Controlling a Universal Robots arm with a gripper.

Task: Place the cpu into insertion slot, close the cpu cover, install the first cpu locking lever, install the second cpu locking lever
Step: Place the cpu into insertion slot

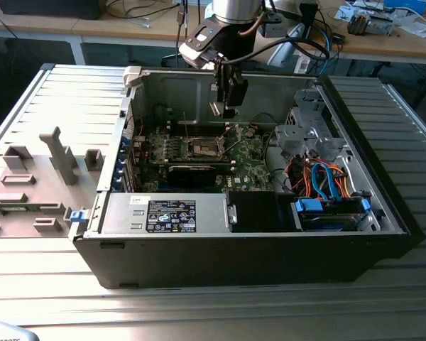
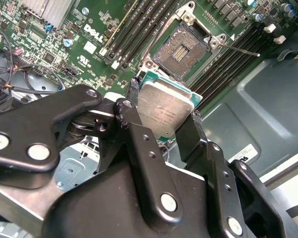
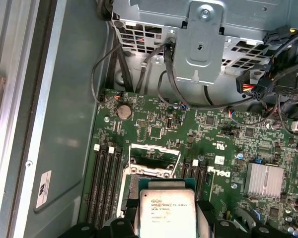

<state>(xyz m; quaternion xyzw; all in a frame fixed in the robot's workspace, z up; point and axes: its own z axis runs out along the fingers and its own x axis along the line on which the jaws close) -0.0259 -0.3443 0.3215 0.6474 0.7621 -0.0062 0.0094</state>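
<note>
Fingers [image 2: 188, 134] are pinching the cpu [image 2: 164, 111] by two opposite edges, and I am holding it in the air above the insertion slot [image 2: 181, 49]. The slot is lying bare. I am judging this as the placing step. It is calling for squaring the cpu with the slot and keeping it level.
</note>
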